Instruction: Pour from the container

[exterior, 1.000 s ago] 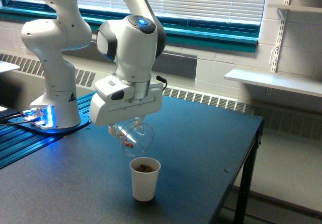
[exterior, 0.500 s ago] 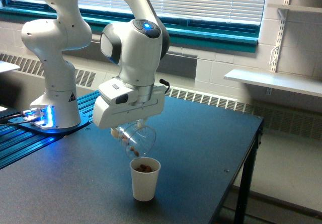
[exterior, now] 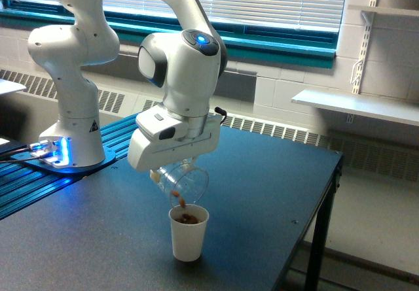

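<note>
We see the arm's gripper (exterior: 171, 173) holding the clear cup (exterior: 183, 183) tipped steeply, its mouth angled down and just above the white paper cup (exterior: 188, 232) on the dark table (exterior: 262, 193). The fingers are largely hidden under the white hand housing; we judge them clamped on the clear cup's base, though the contact itself is hard to make out. Brown bits sit at the clear cup's lower lip, and more already lie in the paper cup. We note two risks: a mouth lying off the paper cup's centre would scatter bits onto the table, and a low rim could nudge the light paper cup over.
</note>
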